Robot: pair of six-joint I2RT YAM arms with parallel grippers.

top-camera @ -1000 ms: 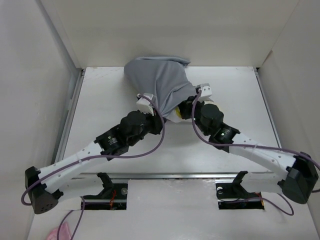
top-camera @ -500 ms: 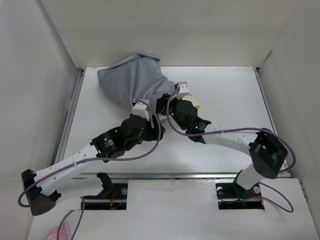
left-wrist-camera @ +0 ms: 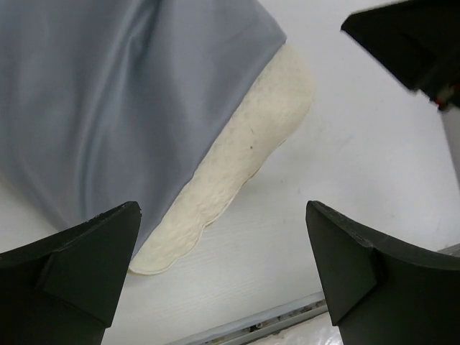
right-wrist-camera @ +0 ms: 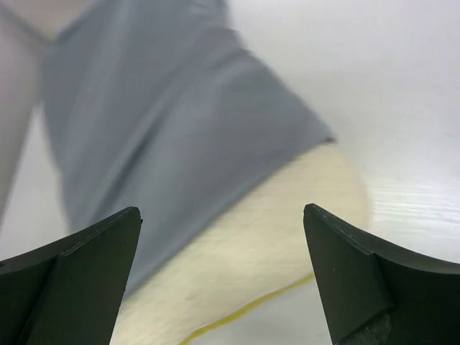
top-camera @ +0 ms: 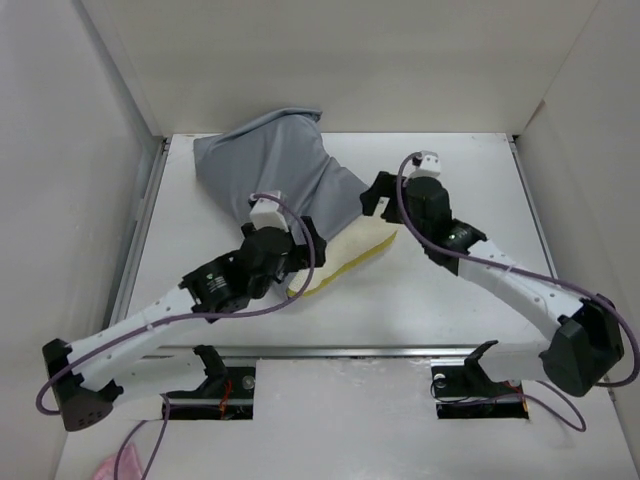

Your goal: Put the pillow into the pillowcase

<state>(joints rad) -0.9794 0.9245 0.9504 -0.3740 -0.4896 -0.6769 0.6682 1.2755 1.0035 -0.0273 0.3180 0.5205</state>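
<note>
**A:** Where is the pillow [top-camera: 350, 258]?

**B:** Most of it is inside the pillowcase [top-camera: 270, 165]. A cream end with a yellow edge sticks out of the pillowcase's open mouth and lies on the white table [top-camera: 480, 180].

**A:** Is the left gripper [left-wrist-camera: 221, 210] holding anything?

**B:** No. Its two dark fingers [left-wrist-camera: 79, 266] are spread wide with nothing between them. It hovers above the pillowcase's hem, right where the grey cloth meets the cream fabric.

**A:** And the right gripper [right-wrist-camera: 221, 210]?

**B:** It is the same, with jaws fully apart and empty. It faces the pillowcase's mouth from the opposite side, clear of the cloth.

**A:** How does the pillowcase itself look?

**B:** It is bulging and wrinkled. Its closed end is pushed toward the back wall, away from the mouth. The hem runs slantwise across the pillow.
</note>
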